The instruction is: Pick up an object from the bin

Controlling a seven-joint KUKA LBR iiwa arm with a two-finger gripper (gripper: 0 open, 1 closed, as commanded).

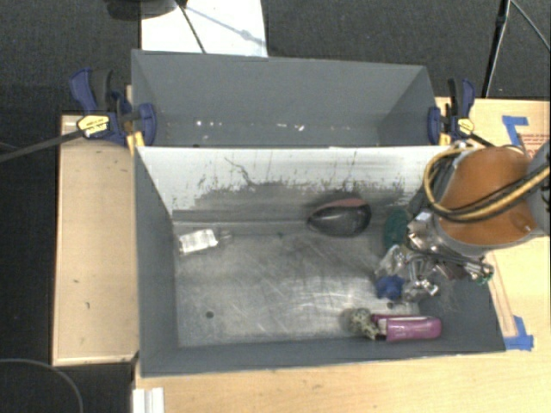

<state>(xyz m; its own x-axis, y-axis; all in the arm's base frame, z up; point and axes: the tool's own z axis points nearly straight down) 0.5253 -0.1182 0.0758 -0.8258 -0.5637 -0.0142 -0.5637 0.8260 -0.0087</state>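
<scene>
My gripper (411, 272) is low in the right part of the bin, under the arm's orange cover. A small blue thing (388, 286) lies right at its lower left edge, touching or nearly so. A dark green thing (396, 226) sits just behind it by the right wall, partly hidden by the arm. In front of the gripper, near the bin's front wall, lies a purple tube (411, 326) with a greyish knobbly end (361, 321).
A black oval thing with a reddish top edge (340, 218) rests against the back wall, left of the gripper. A small silvery wrapper (198, 241) lies far to the left. The arm comes in over the right rim.
</scene>
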